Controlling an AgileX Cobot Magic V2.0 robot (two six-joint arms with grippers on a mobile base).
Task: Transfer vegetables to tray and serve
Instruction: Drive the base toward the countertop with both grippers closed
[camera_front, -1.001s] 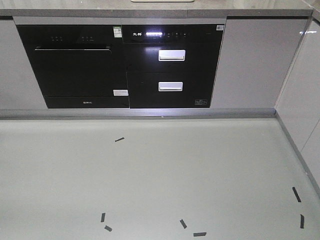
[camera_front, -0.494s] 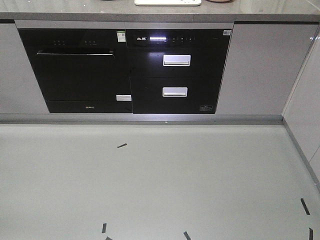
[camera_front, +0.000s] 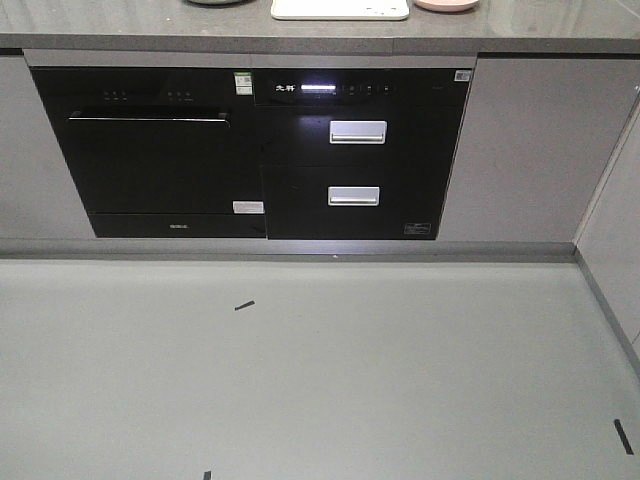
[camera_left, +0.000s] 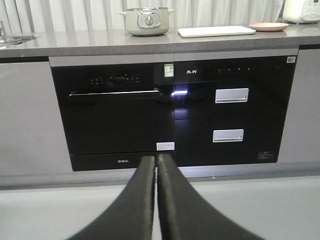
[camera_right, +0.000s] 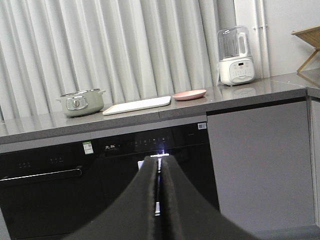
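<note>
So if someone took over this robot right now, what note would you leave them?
Left claw: shut, empty.
Right claw: shut, empty.
Tray lies on the counter, between the pot and the pink plate; it looks bare.
Lettuce: not visible in any view.
Done: nothing yet, as far as the views show.
To do: reach the counter, find the lettuce, put it on the tray, serve.

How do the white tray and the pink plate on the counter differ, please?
The tray is white, rectangular and wide; the pink plate is round and smaller. The tray sits beside the pot; the plate lies nearer the white appliance. Both lie flat on the counter.
</note>
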